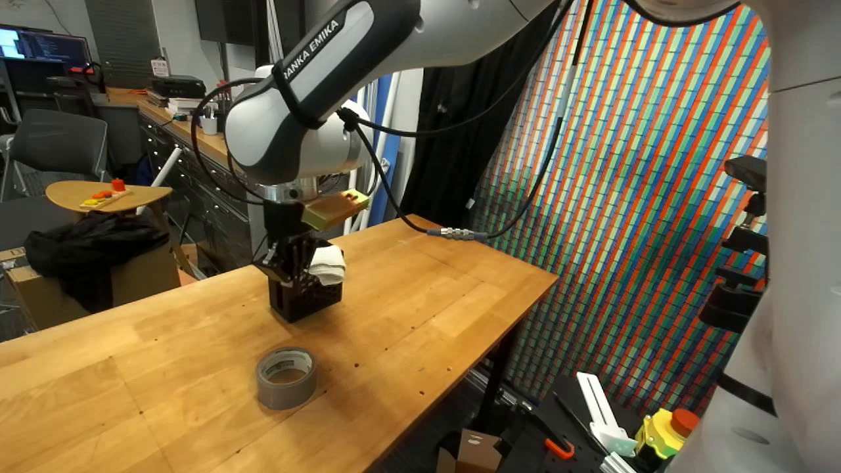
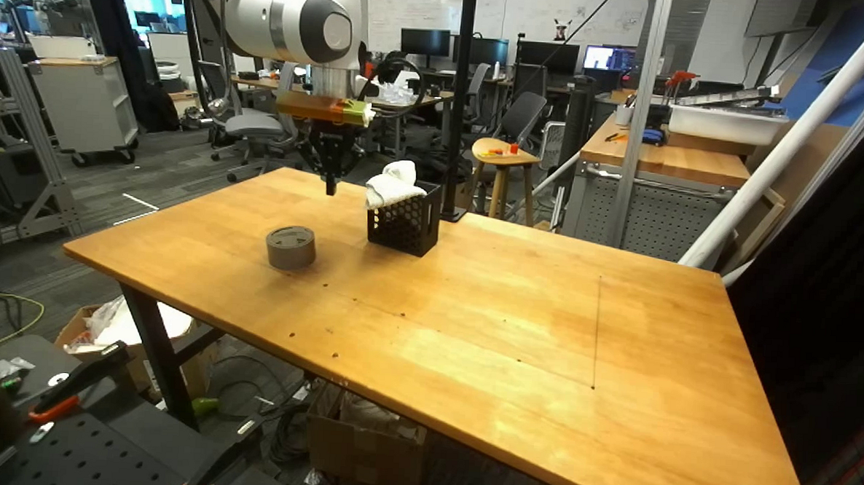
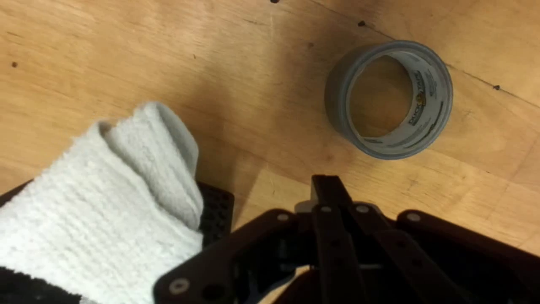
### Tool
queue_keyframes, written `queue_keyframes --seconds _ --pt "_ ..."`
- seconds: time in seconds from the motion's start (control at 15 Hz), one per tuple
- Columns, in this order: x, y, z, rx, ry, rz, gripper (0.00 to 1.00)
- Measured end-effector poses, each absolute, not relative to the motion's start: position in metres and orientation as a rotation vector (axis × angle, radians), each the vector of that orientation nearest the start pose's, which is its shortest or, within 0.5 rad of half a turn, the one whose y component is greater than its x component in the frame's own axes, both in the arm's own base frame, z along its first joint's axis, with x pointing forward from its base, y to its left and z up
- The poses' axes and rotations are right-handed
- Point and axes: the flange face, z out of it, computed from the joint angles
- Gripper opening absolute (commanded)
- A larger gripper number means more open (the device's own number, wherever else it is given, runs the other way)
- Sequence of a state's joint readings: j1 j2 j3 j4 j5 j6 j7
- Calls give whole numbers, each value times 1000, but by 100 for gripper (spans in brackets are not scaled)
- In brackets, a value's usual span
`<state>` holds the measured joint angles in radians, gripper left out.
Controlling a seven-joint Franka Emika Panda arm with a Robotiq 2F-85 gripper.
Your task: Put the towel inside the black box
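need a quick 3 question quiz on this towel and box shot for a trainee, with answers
1. Does the towel lie fully below the rim of the black box? Say how it lies.

2. True or false: the fingers are shut and clear of the towel.

3. Which of these stands on the wooden table, not touching the black box?
a) a mug
b) a grey tape roll
c) a laptop

Key
1. No; it is bunched across the top, rising above the rim and hanging over it. How much is inside cannot be told.
2. True.
3. b
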<state>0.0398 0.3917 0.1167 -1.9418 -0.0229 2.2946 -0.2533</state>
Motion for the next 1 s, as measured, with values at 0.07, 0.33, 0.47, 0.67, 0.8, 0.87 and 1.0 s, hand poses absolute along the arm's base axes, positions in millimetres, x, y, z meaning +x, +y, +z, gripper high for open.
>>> queue_keyframes --seconds 0.07,0.33,0.47,0.67,0.8,0.87,1.0 --pt "608 87 277 -3050 -637 59 3" --pt "611 65 275 -3074 -609 67 3" --pt "611 55 270 -3077 -596 77 3" --pt "612 47 256 -3074 -585 98 3" --pt "611 46 245 -3071 -583 115 3" --pt "611 45 241 -3070 -583 119 3" --pt "611 45 235 -3068 -584 125 3"
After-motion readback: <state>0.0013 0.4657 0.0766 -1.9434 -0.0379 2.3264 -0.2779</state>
